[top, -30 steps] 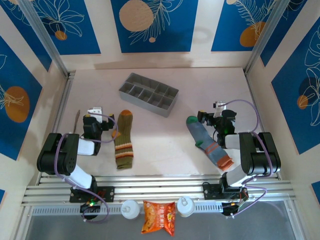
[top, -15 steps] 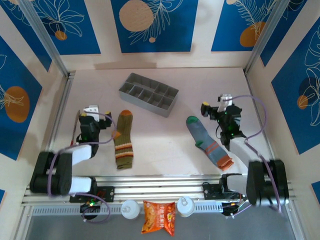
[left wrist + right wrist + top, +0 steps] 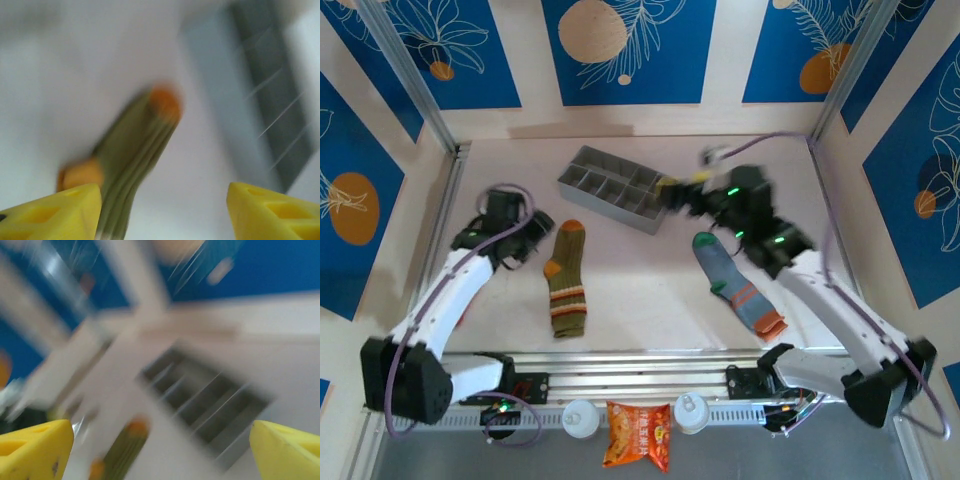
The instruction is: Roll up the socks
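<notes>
Socks: you have two, olive-brown sock (image 3: pixel 567 285) and grey-blue sock (image 3: pixel 732 282), flat on desk (image 3: pixel 640 285). Your left tool (image 3: pixel 162 212) and right tool (image 3: pixel 160 450) are spread, empty.

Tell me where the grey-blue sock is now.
Top view, right side: the grey-blue sock lies flat, on the near side of the grey tray, with the olive-brown sock to its left.

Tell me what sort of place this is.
Probably a robot test cell, not a home: two arms bolted to an aluminium rail, walled in by blue printed panels, with an olive sock and a grey sock laid out.
</notes>
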Controlling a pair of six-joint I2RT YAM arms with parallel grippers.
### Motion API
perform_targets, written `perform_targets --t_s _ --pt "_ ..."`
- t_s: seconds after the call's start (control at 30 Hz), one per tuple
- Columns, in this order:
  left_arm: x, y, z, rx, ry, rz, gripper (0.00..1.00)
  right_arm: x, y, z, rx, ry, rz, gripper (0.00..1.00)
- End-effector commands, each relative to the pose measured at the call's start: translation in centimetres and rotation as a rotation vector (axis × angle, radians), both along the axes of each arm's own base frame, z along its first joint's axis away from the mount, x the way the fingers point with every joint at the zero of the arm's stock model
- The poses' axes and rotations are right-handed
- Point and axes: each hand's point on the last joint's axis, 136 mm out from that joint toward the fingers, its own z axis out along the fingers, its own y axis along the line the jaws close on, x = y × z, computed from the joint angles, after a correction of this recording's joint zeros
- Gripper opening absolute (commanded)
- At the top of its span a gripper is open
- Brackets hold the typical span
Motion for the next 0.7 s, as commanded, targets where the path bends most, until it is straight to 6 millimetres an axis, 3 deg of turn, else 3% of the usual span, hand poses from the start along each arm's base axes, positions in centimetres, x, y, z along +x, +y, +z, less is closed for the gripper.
perform_targets --t_s 0.0,0.1,0.2,0.37,0.57,0.67 --pt "-7.6 -1.5 -5.0 -0.055 0.356 -0.058 0.59 -7.4 6.5 -7.9 -0.14 0.068 0.338 0.86" --pt "-6.5 -1.7 -6.9 -0.024 0.372 -0.097 0.55 -12.6 11.6 -11.2 -0.237 -0.165 0.581 0.86" --pt "-5.7 -2.8 -9.1 -0.043 0.422 -0.149 0.49 -15.3 14.5 -15.0 -0.377 -0.278 0.77 0.86" --pt "-5.7 -2.7 -12.2 0.02 0.5 -0.223 0.45 -16.3 16.9 -20.8 -0.597 -0.407 0.945 0.86" --pt "-6.5 -1.8 -14.3 0.094 0.554 -0.278 0.43 -16.7 19.9 -24.3 -0.722 -0.526 1.057 0.86" --pt "-6.3 -1.9 -14.4 0.093 0.548 -0.295 0.43 -16.5 21.1 -25.7 -0.784 -0.575 1.072 0.83"
